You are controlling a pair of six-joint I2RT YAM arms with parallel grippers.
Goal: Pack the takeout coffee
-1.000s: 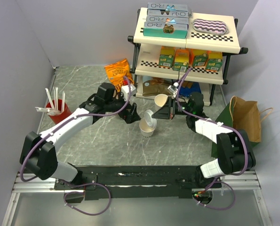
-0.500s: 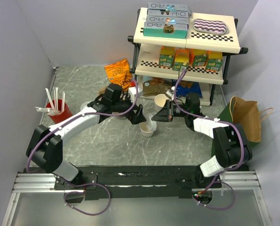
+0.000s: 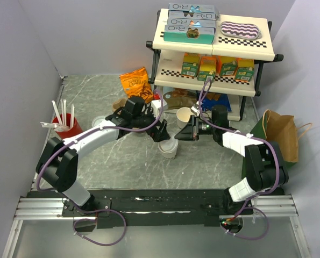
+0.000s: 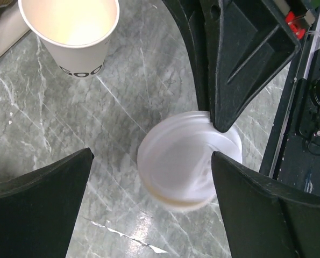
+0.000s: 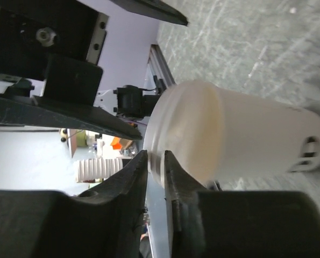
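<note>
Two robot arms at work in front of a black-and-cream shelf rack (image 3: 213,45), on a grey marbled table (image 3: 95,91). Just in front of the rack's lower left corner, upright on the table: the takeout coffee (image 3: 169,149), a small cream paper cup with a round white lid (image 4: 184,161) over its mouth. Closer to the rack and apart from the coffee, a lidless cup (image 3: 184,115) of the same kind.

In front of the rack's middle, the right gripper (image 5: 156,161), fingers drawn nearly together and starting to open around the lid's rim. In front of the rack's left end, the left gripper (image 4: 151,156), fingers spread wide either side of the cup and touching nothing.

Appears to be the lid-fitting step, with packing not yet begun. Hard to tell whether the lid is seated all round, given blur in the left wrist view. Calls next for an even press until the lid snaps on, then a steady grasp round the cup wall.

Beside the rack's right leg, a brown paper bag (image 3: 281,134), probably the place for the packed cup.
</note>
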